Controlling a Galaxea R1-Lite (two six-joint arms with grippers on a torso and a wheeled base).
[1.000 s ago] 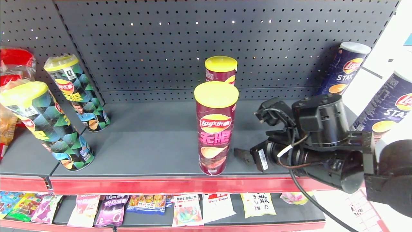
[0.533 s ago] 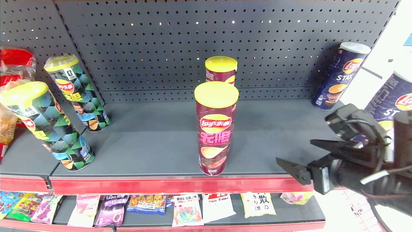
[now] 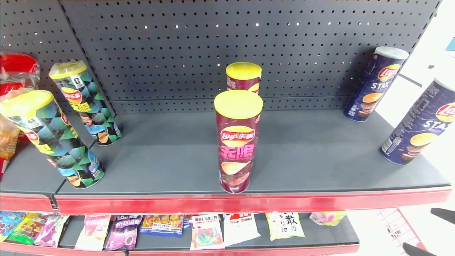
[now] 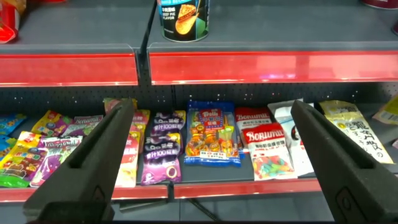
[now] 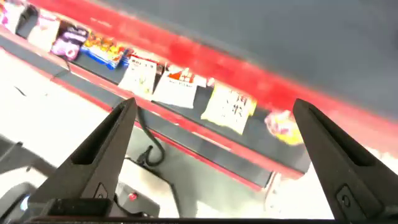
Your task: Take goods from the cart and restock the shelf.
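On the grey shelf [image 3: 320, 156] a maroon chip can with a yellow lid [image 3: 237, 142] stands at the front edge, with a second one [image 3: 244, 76] behind it. Two dark blue cans [image 3: 376, 83] [image 3: 417, 124] stand at the right end, and two green patterned cans [image 3: 53, 138] [image 3: 85, 103] at the left. My right gripper [image 3: 418, 228] [image 5: 214, 168] is open and empty, below and to the right of the shelf's red lip. My left gripper [image 4: 211, 180] is open and empty, facing the lower shelf's snack bags [image 4: 211, 134].
A pegboard back wall [image 3: 213, 46] closes the shelf behind. The lower shelf holds several snack bags [image 3: 206, 231] [image 5: 231, 111]. A pink wire frame [image 3: 394, 224] stands at the lower right. Red bagged goods [image 3: 14, 71] fill the far left.
My right arm has pulled away from beside the front maroon can, going right and down off the shelf. Both blue cans are now uncovered.
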